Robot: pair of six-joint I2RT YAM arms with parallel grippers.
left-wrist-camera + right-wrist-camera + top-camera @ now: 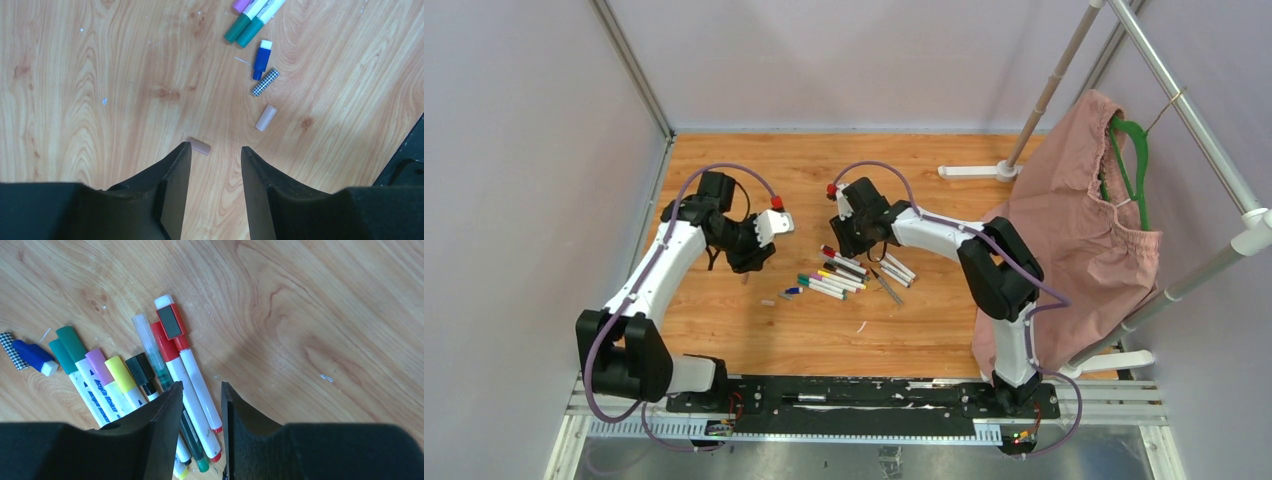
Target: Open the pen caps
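Several capped white markers lie bunched mid-table. In the right wrist view their pen caps show: red, black, yellow, pink and green. My right gripper hovers open just over two red-capped barrels, gripping nothing. My left gripper is open and empty above bare wood. A loose brown cap lies by its left fingertip. Further off lie a beige cap, a checkered cap and a blue cap. Seen from above, the left gripper and the right gripper flank the pile.
A pink cloth on a green hanger hangs from a metal rack at the right, close to the right arm's elbow. The rack's white foot rests at the back. Grey walls enclose the wooden table.
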